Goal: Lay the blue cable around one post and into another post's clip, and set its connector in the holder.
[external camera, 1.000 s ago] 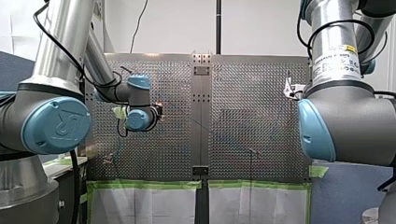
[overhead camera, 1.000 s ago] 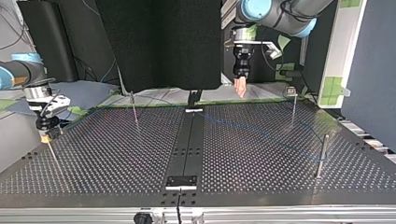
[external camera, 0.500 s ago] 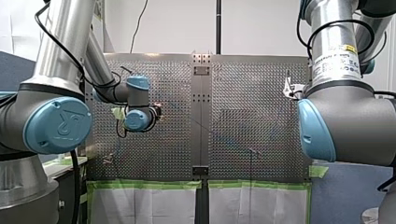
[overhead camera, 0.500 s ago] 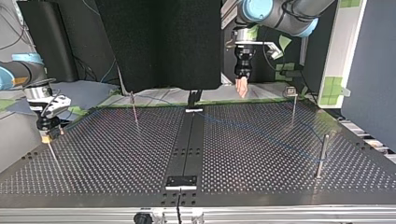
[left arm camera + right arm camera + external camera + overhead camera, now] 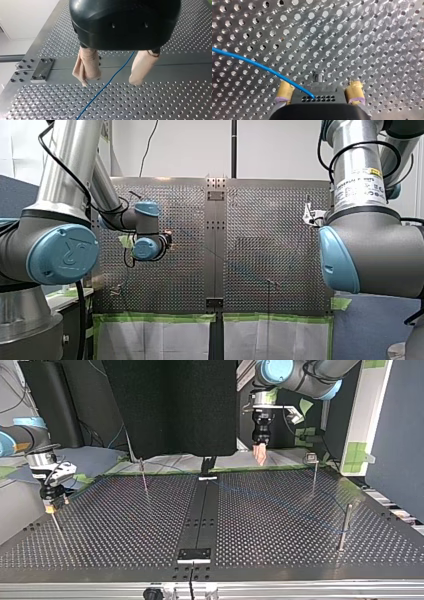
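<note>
My left gripper (image 5: pixel 260 459) hung over the back edge of the table (image 5: pixel 125 530), in the upper middle of the top view, a bit right of centre. On its wrist cam the two beige-wrapped fingers (image 5: pixel 87 65) were spread wide and gripping nothing. The blue cable (image 5: pixel 109 81) lay flat on the perforated surface under them. It ran straight through the gap between the fingers without touching either one. A small bolted plate (image 5: pixel 41 70) sat off beside the gripper, well clear of the cable.

My right gripper (image 5: pixel 49 506) was over at the middle left of the top view, sitting right on top of a thin post (image 5: pixel 58 529) near that side of the table. On its wrist cam the yellow pads (image 5: pixel 284 90) stood well apart too, one on each side of a black perforated block (image 5: pixel 319 96), and I couldn't see them pinching anything. The cable came in across the holes and vanished at the near face of that block. What looked like the thin post's top (image 5: pixel 318 76) poked out just ahead of it.

In the top view the cable was just a faint blue line slanting across the right half of the table toward a tall post (image 5: pixel 344 527) at the lower right. On the way it stayed clear of a shorter post (image 5: pixel 314 476) at the upper right. A fourth post (image 5: pixel 144 477) stood at the upper left.
</note>
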Robot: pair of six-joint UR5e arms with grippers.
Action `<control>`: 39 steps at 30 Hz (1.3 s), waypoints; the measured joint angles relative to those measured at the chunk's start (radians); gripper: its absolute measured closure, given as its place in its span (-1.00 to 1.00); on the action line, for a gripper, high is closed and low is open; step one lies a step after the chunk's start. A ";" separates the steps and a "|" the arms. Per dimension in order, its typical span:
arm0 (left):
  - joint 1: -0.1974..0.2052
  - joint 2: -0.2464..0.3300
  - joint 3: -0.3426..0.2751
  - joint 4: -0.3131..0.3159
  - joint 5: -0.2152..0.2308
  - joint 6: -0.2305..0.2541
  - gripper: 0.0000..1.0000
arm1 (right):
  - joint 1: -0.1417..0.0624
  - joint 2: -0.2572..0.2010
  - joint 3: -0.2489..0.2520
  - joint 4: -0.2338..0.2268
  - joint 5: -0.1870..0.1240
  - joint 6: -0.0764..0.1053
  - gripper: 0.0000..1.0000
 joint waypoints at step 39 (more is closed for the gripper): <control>0.010 -0.001 -0.003 -0.003 0.004 -0.003 -0.73 | 0.007 0.000 0.000 0.010 -0.022 -0.003 -1.00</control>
